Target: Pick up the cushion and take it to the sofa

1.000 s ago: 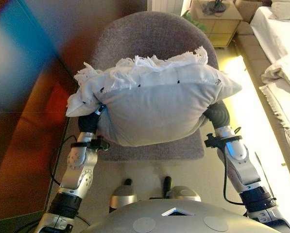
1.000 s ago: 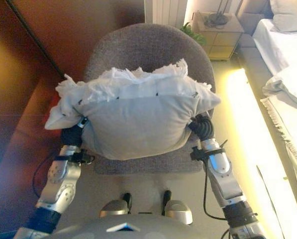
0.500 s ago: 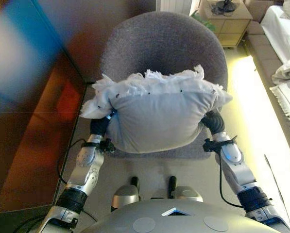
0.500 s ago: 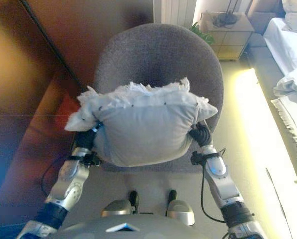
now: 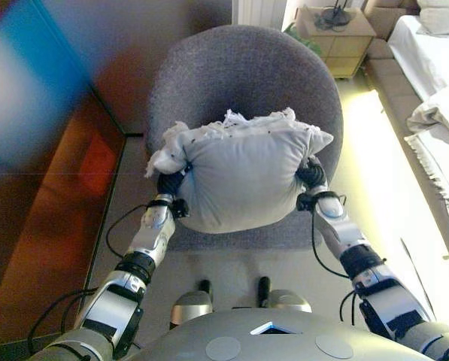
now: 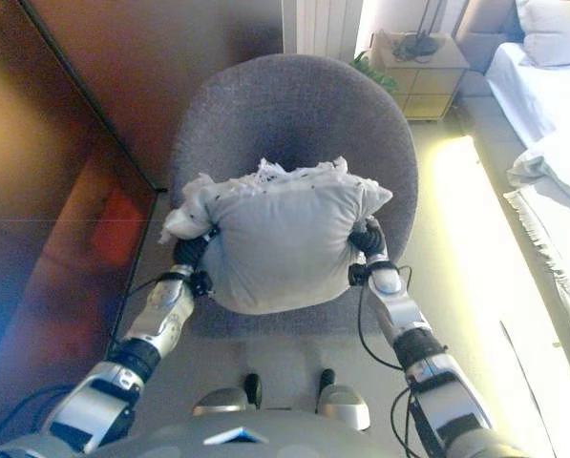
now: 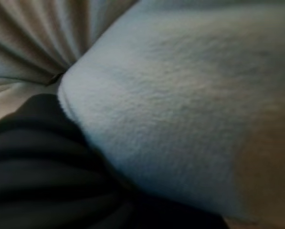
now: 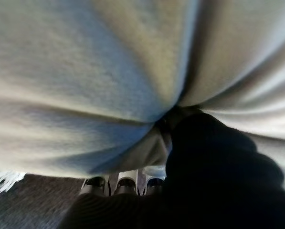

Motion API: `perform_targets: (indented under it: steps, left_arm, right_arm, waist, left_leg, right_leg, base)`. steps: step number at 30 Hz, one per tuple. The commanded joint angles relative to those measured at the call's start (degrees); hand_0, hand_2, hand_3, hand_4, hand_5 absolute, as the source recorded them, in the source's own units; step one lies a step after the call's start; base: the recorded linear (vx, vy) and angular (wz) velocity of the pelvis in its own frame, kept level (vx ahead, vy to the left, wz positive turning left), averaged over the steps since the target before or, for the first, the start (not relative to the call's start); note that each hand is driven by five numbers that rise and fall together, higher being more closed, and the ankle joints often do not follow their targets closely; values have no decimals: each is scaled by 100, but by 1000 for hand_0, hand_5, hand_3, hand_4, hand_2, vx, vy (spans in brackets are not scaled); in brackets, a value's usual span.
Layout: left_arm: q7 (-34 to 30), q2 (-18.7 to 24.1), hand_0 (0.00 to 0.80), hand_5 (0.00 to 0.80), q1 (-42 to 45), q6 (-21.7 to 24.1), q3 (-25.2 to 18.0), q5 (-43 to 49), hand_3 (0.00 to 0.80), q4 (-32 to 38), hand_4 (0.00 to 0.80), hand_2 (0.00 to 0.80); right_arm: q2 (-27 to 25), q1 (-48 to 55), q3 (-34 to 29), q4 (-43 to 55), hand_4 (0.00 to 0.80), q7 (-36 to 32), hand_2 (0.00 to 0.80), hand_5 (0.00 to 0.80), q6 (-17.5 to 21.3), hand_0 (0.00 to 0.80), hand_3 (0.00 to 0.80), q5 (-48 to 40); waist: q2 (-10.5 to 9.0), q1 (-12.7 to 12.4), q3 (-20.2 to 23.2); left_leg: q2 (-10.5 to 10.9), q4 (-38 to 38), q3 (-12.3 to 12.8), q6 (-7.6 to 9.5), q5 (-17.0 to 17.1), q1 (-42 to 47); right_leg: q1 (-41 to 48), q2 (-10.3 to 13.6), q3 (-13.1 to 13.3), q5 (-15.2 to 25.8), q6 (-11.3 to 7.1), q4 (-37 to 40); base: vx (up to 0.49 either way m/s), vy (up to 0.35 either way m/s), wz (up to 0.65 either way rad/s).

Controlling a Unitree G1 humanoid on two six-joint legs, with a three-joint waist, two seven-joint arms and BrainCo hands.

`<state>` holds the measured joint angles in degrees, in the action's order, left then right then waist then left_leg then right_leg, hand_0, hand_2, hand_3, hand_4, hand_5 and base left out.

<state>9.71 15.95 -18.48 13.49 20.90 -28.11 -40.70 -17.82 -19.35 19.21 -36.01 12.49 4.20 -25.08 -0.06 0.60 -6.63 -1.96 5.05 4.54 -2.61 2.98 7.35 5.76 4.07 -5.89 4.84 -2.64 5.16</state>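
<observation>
Cushion [image 5: 243,177] was off the ground, held between both hands over the seat of the grey armchair [image 5: 243,71]; release not yet made. Left hand [image 5: 169,183] and right hand [image 5: 310,174] pressed in from opposite sides, fingers buried in fabric, grip unreadable.

One cushion [image 5: 243,177], one grey chair [image 5: 243,75], one nightstand [image 5: 337,34], two hands, left [image 5: 170,184] and right [image 5: 310,174].

No readable txt, labels, nos. or signs can be made out in any view; nothing legible is found on any obj.
</observation>
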Motion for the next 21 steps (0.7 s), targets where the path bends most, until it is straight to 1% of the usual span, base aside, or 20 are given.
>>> perform_targets:
  steps: [1, 3, 5, 7, 8, 9, 10, 11, 13, 14, 17, 18, 21]
  left_arm:
    - [-102, -630, 800, 800, -1556, 215, 657, 367, 800, -511, 800, 800]
    - [-108, -587, 800, 800, -1699, 143, 717, 409, 800, -753, 800, 800]
    - [-148, -568, 800, 800, -1826, -94, 740, 301, 800, -988, 800, 800]
    - [-163, -546, 800, 800, -1946, -206, 748, 286, 800, -1216, 800, 800]
    - [-210, -489, 775, 775, -2095, -273, 763, 152, 775, -1434, 775, 775]
    - [-216, -475, 599, 599, -2147, -297, 757, 160, 599, -1491, 599, 599]
    - [-222, -426, 339, 339, -2308, -335, 756, 191, 339, -1618, 339, 339]
    - [-261, -373, 0, 0, -2520, -372, 773, 109, 0, -1774, 0, 0]
    - [-421, -310, 0, 0, -2859, -481, 750, 48, 0, -2084, 0, 0]
    - [-460, -293, 0, 0, -2988, -458, 749, 2, 0, -2201, 0, 0]
    - [-530, -204, 0, 0, -3190, -526, 722, -77, 0, -2372, 0, 0]
    - [-456, -165, 0, 0, -3190, -601, 688, -95, 0, -2401, 0, 0]
    - [-231, -12, 0, 0, -3032, -697, 585, -135, 0, -2379, 0, 0]
  right_arm:
    - [682, -1198, 378, -217, 800, -122, 800, 800, 159, 800, 800, -227]
    - [721, -1309, 356, -496, 800, -122, 800, 800, 57, 800, 800, -277]
    - [799, -1413, 290, -887, 800, -208, 800, 800, -78, 800, 800, -580]
    - [854, -1497, 224, -1225, 800, -226, 800, 800, -224, 800, 800, -619]
    - [871, -1607, 231, -1481, 800, -192, 800, 800, -330, 800, 800, -649]
    - [873, -1651, 237, -1543, 800, -175, 800, 800, -383, 800, 800, -655]
    - [856, -1832, 256, -1772, 800, -178, 800, 800, -383, 800, 800, -674]
    - [810, -2086, 283, -1995, 800, -231, 800, 800, -340, 800, 800, -744]
    - [681, -2492, 217, -2371, 800, -311, 800, 800, -449, 800, 800, -945]
    - [609, -2660, 150, -2553, 0, -378, 0, 0, -522, 0, 0, -1022]
    - [402, -3029, -14, -2962, 0, -389, 0, 0, -572, 0, 0, -1099]
    - [298, -3076, -88, -3021, 0, -397, 0, 0, -626, 0, 0, -1142]
    - [109, -2894, -157, -2875, 0, -344, 0, 0, -647, 0, 0, -1053]
  waist:
    - [-5, -10, 121]
    - [-8, -10, 147]
    - [-22, -20, 156]
    - [-39, -25, 155]
    - [-57, -38, 154]
    - [-63, -42, 144]
    - [-84, -59, 126]
    - [-96, -68, 88]
    - [-90, -58, -2]
    - [-75, -48, -47]
    - [-35, -52, -122]
    - [-17, -43, -130]
    - [13, -12, -85]
  left_leg:
    - [-24, -61, 39, 46, -597, -12]
    - [-28, -50, 50, 45, -592, 69]
    - [-42, -54, 37, 51, -588, 142]
    - [-52, -68, 28, 52, -583, 183]
    - [-58, -66, -1, 59, -577, 173]
    - [-61, -66, -13, 63, -578, 164]
    - [-61, -66, -44, 69, -577, 98]
    - [-54, -70, -72, 71, -579, 9]
    - [-34, -66, -89, 71, -577, -126]
    - [-24, -66, -95, 68, -574, -170]
    - [6, -71, -98, 73, -567, -248]
    - [19, -73, -83, 72, -554, -251]
    - [45, -91, -40, 67, -543, -217]
  right_leg:
    - [97, 213, 60, -419, -401, -16]
    - [142, 195, 110, -381, -424, -16]
    - [193, 173, 158, -329, -452, -16]
    - [227, 153, 194, -283, -471, -16]
    - [211, 137, 225, -248, -496, -16]
    - [200, 133, 232, -241, -502, -16]
    - [141, 115, 253, -224, -500, -16]
    - [56, 108, 273, -214, -500, -22]
    - [-79, 119, 273, -211, -509, -44]
    - [-126, 132, 270, -209, -517, -56]
    - [-229, 182, 225, -227, -539, -127]
    - [-259, 205, 205, -227, -547, -163]
    - [-253, 239, 183, -242, -556, -211]
  base:
    - [213, -2, -2]
    - [218, -6, -1]
    - [240, -33, 0]
    - [195, -46, -1]
    - [103, -42, -3]
    - [57, -59, -2]
    - [-49, -40, -2]
    - [-113, -27, -3]
    - [-127, 21, 0]
    - [-115, 44, 5]
    - [-76, 54, 6]
    - [-14, 70, 7]
    - [58, 61, 4]
